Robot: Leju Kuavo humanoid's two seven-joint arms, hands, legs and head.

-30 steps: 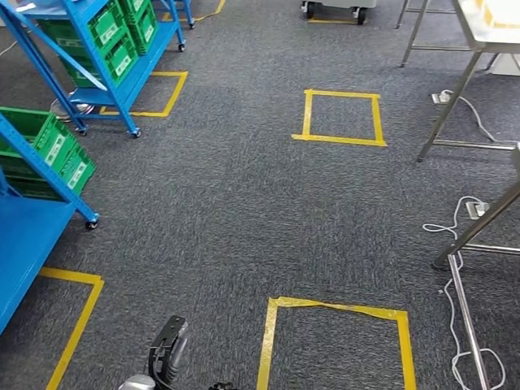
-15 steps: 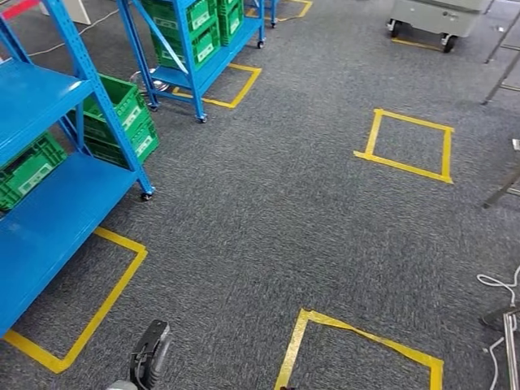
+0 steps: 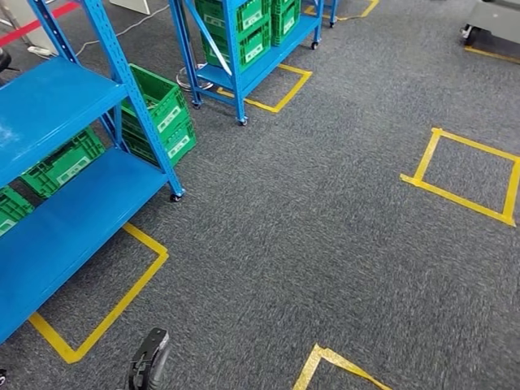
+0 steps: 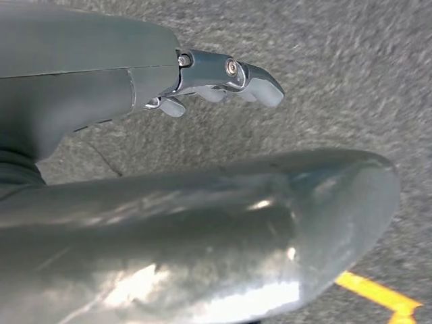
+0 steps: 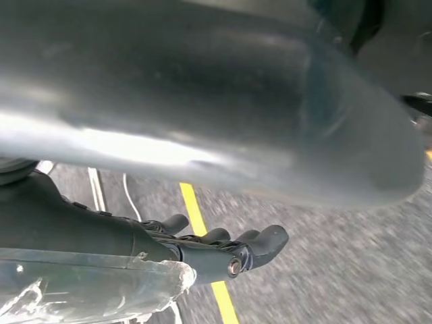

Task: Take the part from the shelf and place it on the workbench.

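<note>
From the head view I see a grey carpeted floor point(image 3: 306, 219) marked with yellow tape squares point(image 3: 465, 175).

1. Shelf. A blue shelf point(image 3: 61, 162) on castors stands at my 10 o'clock. Its upper deck and lower deck both show bare blue surfaces. Green crates point(image 3: 161, 114) sit behind its front post, and more green crates point(image 3: 58, 165) show between the decks.

2. Second rack. A second blue rack point(image 3: 245, 49) stands at 11 o'clock, farther off, loaded with green crates point(image 3: 245, 28). A yellow tape outline lies on the floor beneath it.

3. Task part. I cannot make out the part on either shelf; I cannot tell which crate, if any, carries it.

4. Left hand. The left hand point(image 4: 204, 74) hangs over the carpet. In the left wrist view its fingers point(image 4: 254, 81) extend straight, lying close alongside each other, well apart from the thick thumb point(image 4: 229, 229). Nothing lies between them. In the head view a dark part of the left arm point(image 3: 149, 367) shows at 7 o'clock.

5. Right hand. The right hand point(image 5: 204, 250) hangs likewise over the carpet and a yellow tape line point(image 5: 204, 236). Its fingers point(image 5: 264, 241) reach out straight, apart from the thumb point(image 5: 229, 101), and carry nothing.
</note>
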